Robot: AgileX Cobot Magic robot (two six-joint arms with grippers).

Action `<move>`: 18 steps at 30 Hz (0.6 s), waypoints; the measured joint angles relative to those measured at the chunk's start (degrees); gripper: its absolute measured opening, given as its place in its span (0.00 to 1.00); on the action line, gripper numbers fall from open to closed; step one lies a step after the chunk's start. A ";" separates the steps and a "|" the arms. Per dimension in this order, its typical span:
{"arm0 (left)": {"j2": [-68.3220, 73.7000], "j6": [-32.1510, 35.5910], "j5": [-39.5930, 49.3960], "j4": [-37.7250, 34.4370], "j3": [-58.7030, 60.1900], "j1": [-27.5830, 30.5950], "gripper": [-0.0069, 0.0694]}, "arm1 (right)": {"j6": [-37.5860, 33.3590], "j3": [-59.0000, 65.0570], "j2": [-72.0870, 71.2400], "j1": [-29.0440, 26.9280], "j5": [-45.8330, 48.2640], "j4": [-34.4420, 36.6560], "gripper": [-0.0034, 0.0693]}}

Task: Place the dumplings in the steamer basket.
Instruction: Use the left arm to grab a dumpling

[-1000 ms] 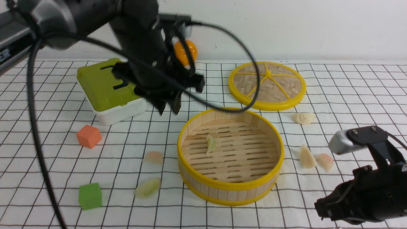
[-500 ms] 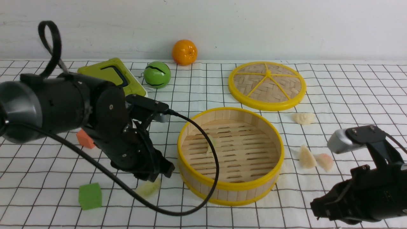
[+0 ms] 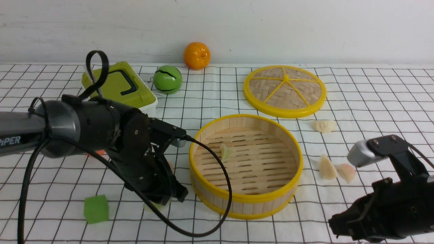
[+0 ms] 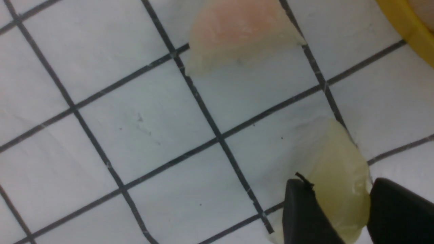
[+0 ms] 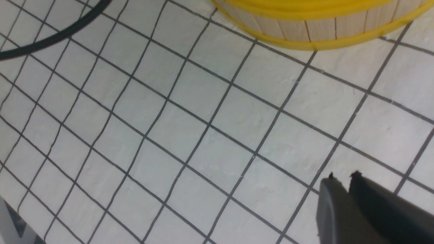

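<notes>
Down from its high pose over the green-lidded box (image 3: 117,86), the left arm now reaches low across the cloth at the near left of the steamer basket (image 3: 244,204); the right arm has barely shifted. The left gripper (image 4: 340,188) stands with its two dark fingers apart on either side of a pale yellow-green dumpling (image 4: 334,159), which lies on the checked cloth just beside the basket's near-left wall. Whether the fingers are pinching it or only flanking it cannot be told. A pink dumpling (image 4: 237,30) lies close by, a little farther away.

One green-tinted dumpling (image 3: 225,152) rests inside the basket on the slatted floor, towards its left. Three more lie on the cloth to the right of the basket: a cream dumpling (image 3: 324,126) farther back, and nearer, a second cream dumpling (image 3: 327,167) touching a second pink dumpling (image 3: 346,172).

The right gripper (image 5: 343,176) hovers over bare cloth at the near right, its fingers drawn almost together with nothing between them. The woven lid (image 3: 284,90) lies flat beyond the basket.
</notes>
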 joint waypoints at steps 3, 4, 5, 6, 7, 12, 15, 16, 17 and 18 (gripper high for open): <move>0.01 -0.89 -0.28 0.00 0.00 0.00 0.42 | -0.06 0.00 0.00 0.00 0.14 0.34 0.14; 0.19 -1.80 -0.40 0.00 0.00 0.00 0.42 | -0.14 0.00 0.00 0.00 0.26 0.49 0.15; 0.32 -2.18 -0.40 0.00 0.00 0.00 0.42 | -0.19 0.00 0.00 0.00 0.26 0.57 0.15; 0.32 -2.29 -0.40 0.00 0.00 0.00 0.42 | -0.19 0.00 0.00 0.00 0.26 0.63 0.15; 0.48 -2.75 -0.60 0.00 -0.06 0.00 0.42 | -0.21 0.00 0.00 0.00 0.26 1.01 0.15; 0.48 -8.05 -0.83 -1.02 -0.06 0.00 0.37 | -0.21 0.00 0.00 0.00 0.26 1.56 0.16; 0.48 -10.32 -0.90 -1.06 -0.06 0.00 0.37 | -0.21 0.00 0.00 0.00 0.26 1.61 0.17; 0.48 -11.01 -0.90 -1.13 -0.06 0.00 0.37 | -0.21 0.00 0.00 0.00 0.26 1.61 0.17; 0.48 -11.25 -0.90 -1.13 -0.11 0.00 0.37 | -0.21 0.00 0.00 0.00 0.26 1.61 0.17; 0.48 -11.57 -0.68 -1.20 -0.28 0.00 0.37 | -0.21 0.00 0.00 0.00 0.26 1.61 0.17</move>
